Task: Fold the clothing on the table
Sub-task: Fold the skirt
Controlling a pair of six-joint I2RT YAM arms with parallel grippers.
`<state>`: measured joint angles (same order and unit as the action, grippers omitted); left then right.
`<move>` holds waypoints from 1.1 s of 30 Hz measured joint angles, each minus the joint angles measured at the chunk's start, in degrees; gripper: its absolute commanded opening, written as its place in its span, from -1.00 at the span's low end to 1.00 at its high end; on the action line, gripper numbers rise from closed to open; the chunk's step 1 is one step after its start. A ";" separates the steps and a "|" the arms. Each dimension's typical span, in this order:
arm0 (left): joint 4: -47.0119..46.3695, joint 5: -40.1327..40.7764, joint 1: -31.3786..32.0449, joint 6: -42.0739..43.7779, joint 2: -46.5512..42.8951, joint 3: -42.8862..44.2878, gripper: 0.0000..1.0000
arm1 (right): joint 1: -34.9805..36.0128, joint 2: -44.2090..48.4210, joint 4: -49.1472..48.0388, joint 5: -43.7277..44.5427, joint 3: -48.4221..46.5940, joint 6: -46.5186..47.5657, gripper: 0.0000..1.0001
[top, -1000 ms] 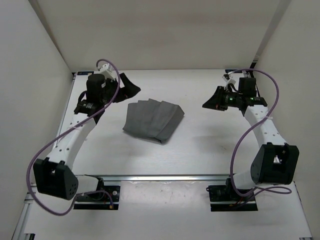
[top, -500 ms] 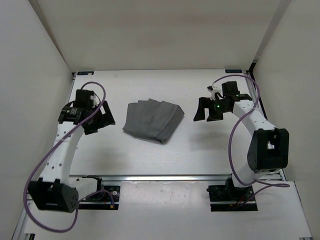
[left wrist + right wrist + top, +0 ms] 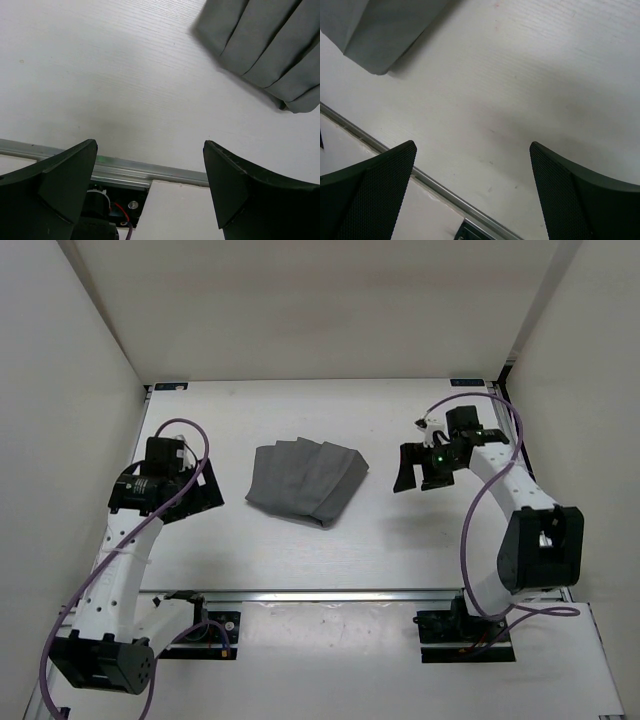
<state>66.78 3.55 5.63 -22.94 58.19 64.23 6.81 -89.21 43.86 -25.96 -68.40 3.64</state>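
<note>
- Clothing point(image 3: 305, 483) lies as a compact grey bundle mid-bench point(image 3: 400, 540), pleat lines running along it.
- It sits between the two arms and touches neither.
- Left pincer point(image 3: 193, 495) is wide and holds nothing, off the bundle's left side.
- Right pincer point(image 3: 418, 472) is wide and holds nothing, off the bundle's right side.
- Judgement: the fold looks done or close to it.
- Risk: another grab may pinch only the top layer and peel the bundle open.
- Risk: slippery pleats may fan out if an edge is dragged along the bench.
- Risk: a wide pincer sweeping low past a corner could snag it and skew the stack.
- Hidden: lower layers and their count; the plain band cannot be made out.
- Each wrist view catches only a corner of the cloth, cut by the frame.
- Pincer height above the bench: both well clear of it.
</note>
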 measured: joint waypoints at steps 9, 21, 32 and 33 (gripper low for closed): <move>-0.83 0.63 -0.17 0.90 -0.13 0.02 0.97 | 0.13 7.67 -0.09 2.58 5.07 1.31 0.98; -0.81 0.57 0.33 1.07 -0.42 0.33 0.97 | 0.81 7.74 -0.26 3.98 5.51 1.44 0.99; -0.87 0.09 0.33 1.07 -0.59 0.35 0.98 | 0.24 7.85 -0.28 5.01 5.51 1.51 0.98; -0.87 0.04 0.33 1.07 -0.59 0.35 0.97 | 0.24 7.89 -0.28 5.03 5.51 1.49 0.99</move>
<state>65.91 3.60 5.96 -21.87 57.60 64.58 7.05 -81.32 43.57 -20.93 -62.89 5.13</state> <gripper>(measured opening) 0.981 0.993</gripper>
